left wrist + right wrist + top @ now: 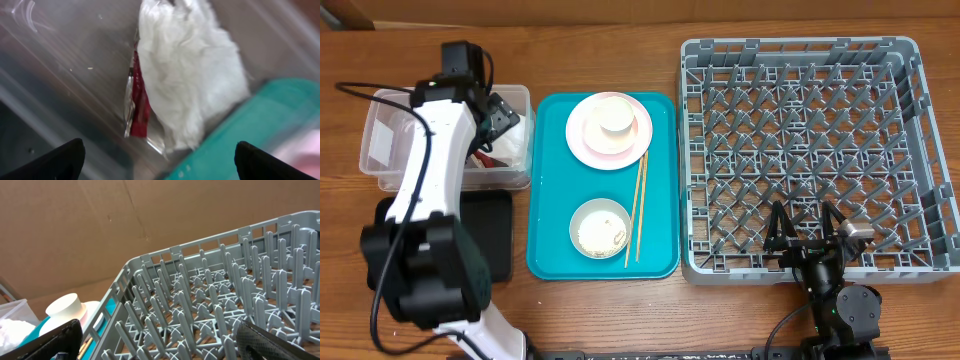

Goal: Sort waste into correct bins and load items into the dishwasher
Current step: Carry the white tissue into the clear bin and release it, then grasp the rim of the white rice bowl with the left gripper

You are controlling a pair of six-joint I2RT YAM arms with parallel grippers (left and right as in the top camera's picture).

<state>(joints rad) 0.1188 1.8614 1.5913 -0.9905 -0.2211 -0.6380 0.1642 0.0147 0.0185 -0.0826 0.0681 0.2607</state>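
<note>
My left gripper (505,115) hangs open and empty over the right end of the clear tub (390,140). In the left wrist view the crumpled white napkin (190,75) and the red-and-white wrapper (140,100) lie in the tub below my open jaws (160,162). The pink plate (585,140) on the teal tray (545,200) carries a whitish bowl with the white cup (613,118) stacked on it. A second bowl (599,228) holds rice. The chopsticks (637,205) lie beside it. My right gripper (807,228) is open at the near edge of the grey dish rack (810,150).
The flat black tray (490,235) lies in front of the clear tub, partly under my left arm. The right wrist view shows the rack's pegs (210,295) and the cup (65,307) beyond. A brown cardboard wall stands behind the table.
</note>
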